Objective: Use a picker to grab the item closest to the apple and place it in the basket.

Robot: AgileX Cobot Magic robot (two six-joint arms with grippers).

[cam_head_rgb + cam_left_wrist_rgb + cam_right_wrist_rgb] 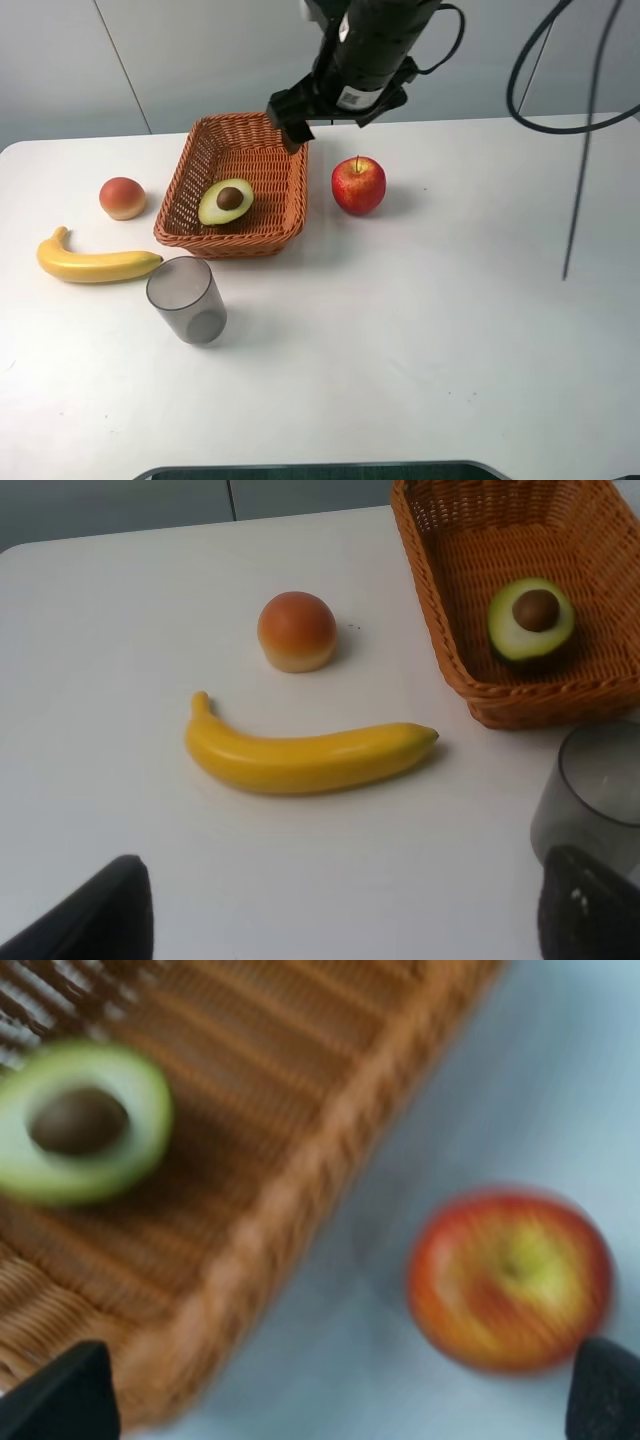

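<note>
A red apple (358,185) stands on the white table just right of the woven basket (300,190). Half an avocado (226,201) with its brown pit lies inside the basket, cut face up. My right gripper (295,125) hangs open above the basket's far right corner, holding nothing. In the blurred right wrist view its dark fingertips (60,1395) frame the basket rim (300,1210), with the avocado (80,1125) on one side and the apple (510,1280) on the other. My left gripper (340,920) is open and empty above the table, out of the exterior view.
A yellow banana (95,263) and a round orange-red fruit (122,197) lie left of the basket. A grey translucent cup (187,299) stands in front of the basket. A dark edge runs along the table's front.
</note>
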